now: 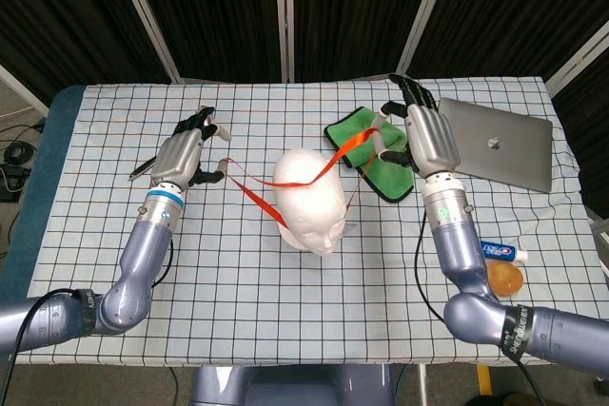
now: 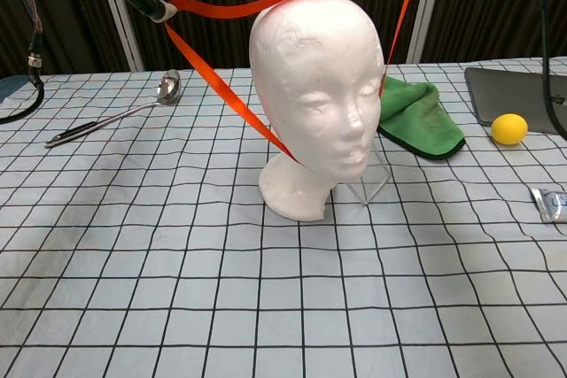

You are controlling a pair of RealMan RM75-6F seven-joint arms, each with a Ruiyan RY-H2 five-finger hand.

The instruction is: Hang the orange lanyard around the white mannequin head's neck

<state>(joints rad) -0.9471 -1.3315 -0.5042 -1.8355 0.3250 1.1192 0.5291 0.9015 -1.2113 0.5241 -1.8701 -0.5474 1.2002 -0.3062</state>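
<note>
Overhead, the orange lanyard [image 1: 324, 164] ran across the crown of the white mannequin head [image 1: 310, 199], which stood upright on the checked tablecloth [image 1: 238, 273]. The left hand [image 1: 186, 151] held up one end of the loop to the left of the mannequin head and above table level, its fingers [image 2: 165, 11] open and the strap just draped over them. The right hand [image 1: 419, 135] held up the other end to the right of the mannequin head, over the green cloth [image 1: 360, 133]. In the chest view one strand passed over the top of the mannequin head while a second strand slanted down from the left hand to below the chin; a clear badge holder [image 2: 370, 181] hung just beside the neck on the right. A ladle [image 2: 115, 113] lay left of the mannequin head; a laptop [image 1: 495, 143], a yellow ball [image 2: 508, 128] and a tube [image 1: 501, 252] lay to its right.
</note>
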